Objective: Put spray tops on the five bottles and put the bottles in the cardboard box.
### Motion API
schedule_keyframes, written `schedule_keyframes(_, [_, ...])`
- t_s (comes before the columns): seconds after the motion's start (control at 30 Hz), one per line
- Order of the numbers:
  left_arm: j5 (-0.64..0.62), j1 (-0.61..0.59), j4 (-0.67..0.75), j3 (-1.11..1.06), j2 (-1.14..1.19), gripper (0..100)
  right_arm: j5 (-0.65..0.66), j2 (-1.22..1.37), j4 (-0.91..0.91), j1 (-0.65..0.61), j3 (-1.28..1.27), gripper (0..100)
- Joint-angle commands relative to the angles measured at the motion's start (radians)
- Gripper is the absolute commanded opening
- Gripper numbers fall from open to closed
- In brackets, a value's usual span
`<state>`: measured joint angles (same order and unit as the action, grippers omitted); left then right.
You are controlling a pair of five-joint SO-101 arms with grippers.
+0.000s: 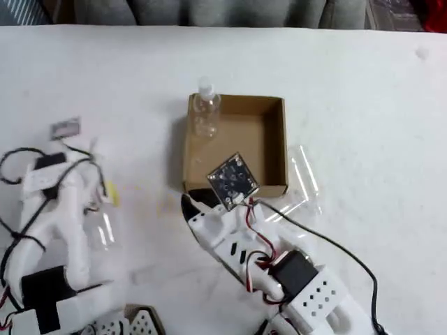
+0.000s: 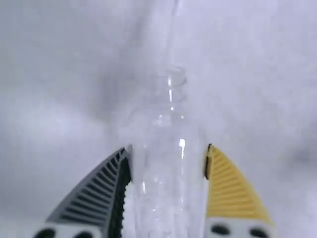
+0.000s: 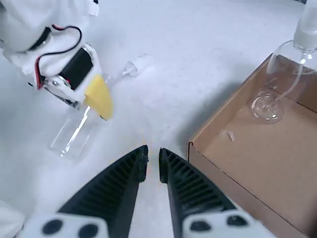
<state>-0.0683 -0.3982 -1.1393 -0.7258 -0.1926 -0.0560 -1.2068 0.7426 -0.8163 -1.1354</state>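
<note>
1. I am looking through the left wrist camera. My left gripper [image 2: 167, 148] is sitting with one grey finger and one yellow finger on both sides of a see-through bottle [image 2: 166, 129]. The fingers look like they are touching it, so I am judging that they are closed on it.
2. This bottle is lying on the white table [image 1: 363, 105], off to the left of the cardboard box [image 1: 283, 146]. Its neck is bare, with no top on it.
3. My right gripper [image 3: 153, 154] is almost closed, with only a thin gap, and it is holding nothing. It is hanging just beside the near corner of the box.
4. One finished bottle [image 1: 206, 112] with a spray top is standing in a far corner of the box. More see-through bottles [image 1: 302, 178] are lying just right of the box.
5. A loose spray top [image 3: 132, 66] is lying on the table close to my left arm.
6. I am thinking about what could go wrong:
   - The bottle is smooth and round, so it could be slipping or rolling out of the fingers.
   - Squeezing too hard could be denting it.
   - The loose top is close to my left arm, so my two arms could be bumping when the right one goes for it.
   - The neck is narrow, so the top's thin tube could be missing the hole.
   - My right gripper is so near the box that it could be pushing it and tipping the finished bottle.
7. I am finding no writing I can read. A small grey camera board is sitting on my left arm, but it is too blurry.
</note>
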Motion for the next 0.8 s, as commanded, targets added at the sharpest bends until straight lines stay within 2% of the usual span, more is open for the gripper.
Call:
schedule_keyframes(0.0, [0.034, -0.12, -0.069, 0.15, -0.038, 3, 0.008, 0.004, 0.004, 0.005, 0.037, 1.5])
schedule_keyframes(0.13, [0.043, -0.17, -0.094, 0.204, -0.038, 3, 0.008, 0.004, 0.004, 0.005, 0.037, 1.5])
schedule_keyframes(0.27, [0.124, -0.202, -0.106, 0.233, 0.012, 3, 0.008, 0.004, 0.004, 0.005, 0.037, 1.5])
schedule_keyframes(0.47, [0.247, -0.274, -0.132, 0.417, 0.329, 3, 0.008, 0.004, 0.004, 0.005, 0.037, 1.5])
schedule_keyframes(0.6, [0.321, -0.277, -0.262, 0.629, 0.529, 3, 0.008, 0.004, 0.004, 0.005, 0.037, 1.5])
schedule_keyframes(0.77, [0.313, -0.275, -0.456, 0.907, 0.7, 3, 0.008, 0.004, 0.004, 0.005, 0.037, 1.5])
